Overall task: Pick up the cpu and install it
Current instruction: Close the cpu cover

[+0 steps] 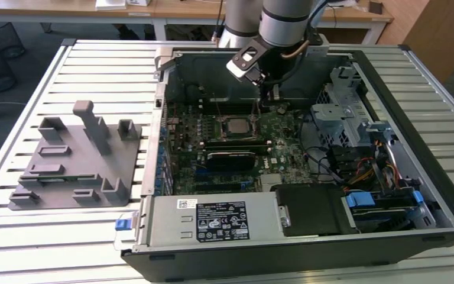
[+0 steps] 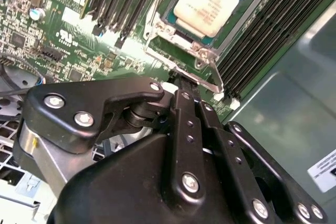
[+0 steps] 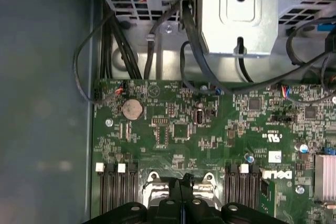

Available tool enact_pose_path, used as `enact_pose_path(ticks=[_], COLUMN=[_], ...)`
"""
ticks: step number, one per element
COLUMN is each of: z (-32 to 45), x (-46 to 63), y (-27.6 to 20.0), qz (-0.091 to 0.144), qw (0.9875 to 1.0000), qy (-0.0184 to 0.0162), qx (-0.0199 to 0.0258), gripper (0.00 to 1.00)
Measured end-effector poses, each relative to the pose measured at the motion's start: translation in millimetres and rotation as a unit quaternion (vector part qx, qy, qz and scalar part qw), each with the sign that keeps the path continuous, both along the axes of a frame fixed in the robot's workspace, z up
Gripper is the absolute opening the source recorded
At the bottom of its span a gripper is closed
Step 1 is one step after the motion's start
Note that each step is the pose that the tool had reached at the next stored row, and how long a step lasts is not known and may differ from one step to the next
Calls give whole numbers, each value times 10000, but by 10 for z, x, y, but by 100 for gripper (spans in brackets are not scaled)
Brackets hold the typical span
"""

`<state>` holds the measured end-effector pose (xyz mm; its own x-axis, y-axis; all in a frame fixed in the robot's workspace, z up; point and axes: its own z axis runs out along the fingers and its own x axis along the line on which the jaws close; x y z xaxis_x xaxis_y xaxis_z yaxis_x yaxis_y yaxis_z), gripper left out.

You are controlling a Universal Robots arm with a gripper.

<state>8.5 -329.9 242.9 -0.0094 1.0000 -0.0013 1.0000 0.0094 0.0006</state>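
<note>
The cpu (image 1: 233, 125) (image 2: 206, 4), a small square chip with a pale metal top, lies in the socket on the green motherboard (image 1: 282, 142) inside the open computer case (image 1: 416, 118). My gripper (image 1: 272, 105) (image 2: 181, 83) (image 3: 182, 181) hangs inside the case just beside the socket, toward the exterior view's right. Its fingers are pressed together and shut, with nothing seen between them. In the second wrist view the tips sit at the edge of the socket's metal frame (image 2: 207, 74), a short way from the cpu.
A grey plastic holder block (image 1: 77, 160) with upright posts stands on the slatted table (image 1: 45, 236) at the exterior view's left. In the case are a power supply (image 1: 211, 219), a metal drive cage (image 1: 341, 112) (image 3: 239, 14), black cables (image 3: 121, 51) and memory slots (image 2: 268, 30).
</note>
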Motion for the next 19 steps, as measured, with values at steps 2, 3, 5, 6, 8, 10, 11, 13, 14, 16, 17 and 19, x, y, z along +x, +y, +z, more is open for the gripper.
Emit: enact_pose_path(ticks=[2,3,5,6,8,10,11,13,14,16,17,19], z=[-3,-5,-7,-9,-11,-14,-15,-18,-19,-23,-25,-25], x=[-26,-39,-63,-75,-100,-125,-140,-177,-199,-243,-260,-265], y=[0,0,0,0,0,0,0,0,0,0,0,1], qz=[0,0,0,0,0,0,0,0,1,0,0,0], qw=[10000,10000,10000,10000,10000,10000,10000,10000,10000,10000,10000,10000], qy=[-1,0,-1,-1,0,-1,0,-1,-1,-1,-1,-1], qx=[1,1,1,1,1,1,1,1,1,1,1,1], gripper=[12,12,12,12,12,12,12,12,12,12,12,12])
